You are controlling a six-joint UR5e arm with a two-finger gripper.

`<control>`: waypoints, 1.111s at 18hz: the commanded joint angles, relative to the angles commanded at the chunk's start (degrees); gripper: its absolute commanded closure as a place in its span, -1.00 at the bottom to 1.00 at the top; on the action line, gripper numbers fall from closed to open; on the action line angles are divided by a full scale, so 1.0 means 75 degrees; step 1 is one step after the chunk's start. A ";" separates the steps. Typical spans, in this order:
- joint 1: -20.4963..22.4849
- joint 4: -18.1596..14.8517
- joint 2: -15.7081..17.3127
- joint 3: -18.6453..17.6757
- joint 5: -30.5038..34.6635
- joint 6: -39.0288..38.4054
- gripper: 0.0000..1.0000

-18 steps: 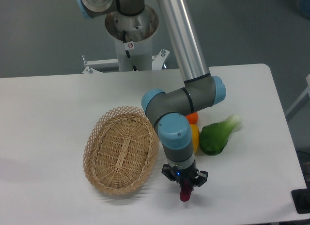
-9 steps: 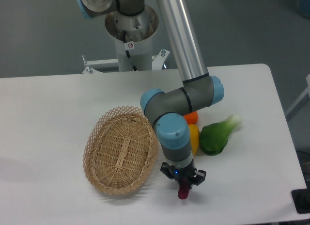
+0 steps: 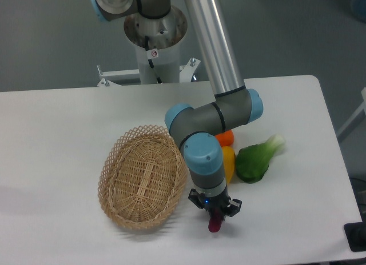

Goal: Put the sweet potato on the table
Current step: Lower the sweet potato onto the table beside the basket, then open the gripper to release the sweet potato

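The sweet potato (image 3: 215, 224), a small dark magenta tuber, hangs end-down from my gripper (image 3: 215, 217), which is shut on its upper part. Its lower tip is at or just above the white table (image 3: 57, 133), near the front edge; I cannot tell if it touches. The gripper stands just right of the wicker basket and in front of the yellow fruit. The arm's wrist hides the top of the sweet potato.
An oval woven wicker basket (image 3: 143, 176) lies left of the gripper. A yellow fruit (image 3: 229, 163), a round orange (image 3: 226, 138) and a leafy green vegetable (image 3: 255, 159) lie just behind and right. The table's front edge is close below.
The gripper with the sweet potato has shifted slightly left and a little up in the image over the last second. Nothing else moved.
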 joint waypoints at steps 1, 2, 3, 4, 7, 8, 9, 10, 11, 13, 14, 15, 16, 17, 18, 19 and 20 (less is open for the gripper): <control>0.0000 0.0000 0.0000 0.0012 0.0000 0.0000 0.21; 0.0000 0.0000 0.0000 0.0023 0.0000 0.0000 -0.02; 0.0000 0.0000 0.0000 0.0047 0.0000 0.0000 -0.30; 0.0000 0.0000 0.0012 0.0070 0.0000 0.0000 -0.49; 0.0000 0.0046 0.0140 0.0105 0.0012 -0.0129 -0.97; 0.0000 0.0198 0.0175 0.0140 0.0000 -0.0187 -1.00; 0.0000 0.0246 0.0187 0.0187 -0.0012 -0.0257 -1.00; 0.0000 0.0246 0.0199 0.0234 -0.0012 -0.0316 -1.00; 0.0012 0.0246 0.0246 0.0246 -0.0047 -0.0351 -1.00; 0.0023 0.0223 0.0363 0.0258 -0.0094 -0.0421 -1.00; 0.0023 0.0211 0.0375 0.0316 -0.0071 -0.0538 -1.00; 0.0023 0.0223 0.0375 0.0363 -0.0047 -0.0690 -1.00; 0.0035 0.0223 0.0456 0.0444 -0.0047 -0.0796 -1.00; 0.0047 0.0211 0.0561 0.0561 -0.0082 -0.0913 -1.00; 0.0047 0.0211 0.0667 0.0655 -0.0094 -0.1111 -1.00; 0.0058 0.0211 0.0749 0.0819 -0.0105 -0.1310 -1.00; 0.0070 0.0199 0.0808 0.1018 -0.0094 -0.1452 -1.00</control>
